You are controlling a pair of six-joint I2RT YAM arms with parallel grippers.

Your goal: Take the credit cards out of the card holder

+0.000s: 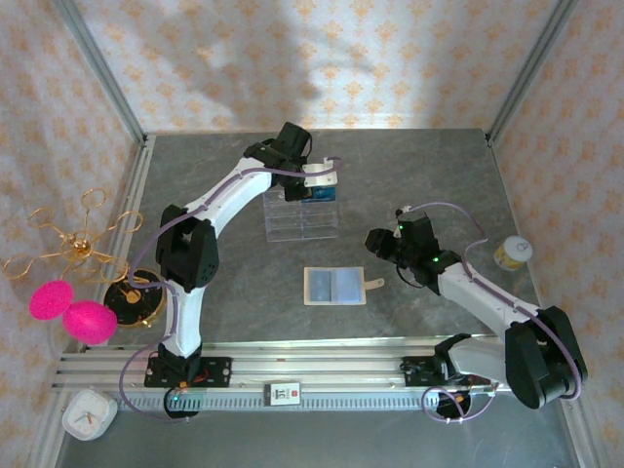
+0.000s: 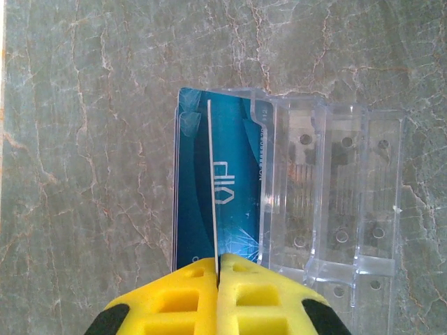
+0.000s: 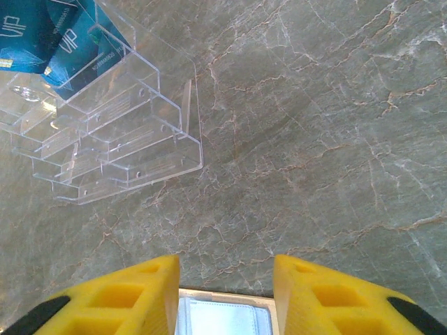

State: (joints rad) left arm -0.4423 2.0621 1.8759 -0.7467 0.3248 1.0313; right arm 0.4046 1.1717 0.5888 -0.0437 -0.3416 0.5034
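Note:
My left gripper (image 2: 218,262) is shut on a thin blue credit card (image 2: 211,174) seen edge-on, at the end compartment of the clear tray (image 2: 335,188). A second blue card (image 2: 237,181) with white lettering lies right beneath it. From above, the left gripper (image 1: 320,178) hangs over the tray's far end (image 1: 302,216) with the blue card (image 1: 327,193) below it. The beige card holder (image 1: 334,286) lies open and flat at mid-table. My right gripper (image 1: 378,244) hovers to its right, open. In the right wrist view its jaws (image 3: 225,266) stand apart, the card holder (image 3: 222,319) low between them.
A small yellow jar with a whitish lid (image 1: 512,252) stands at the right edge. A gold wire stand (image 1: 83,244) (image 1: 134,302) with pink balls (image 1: 73,310) and a round clock sit at the left. A metal rail (image 1: 292,366) runs along the near edge.

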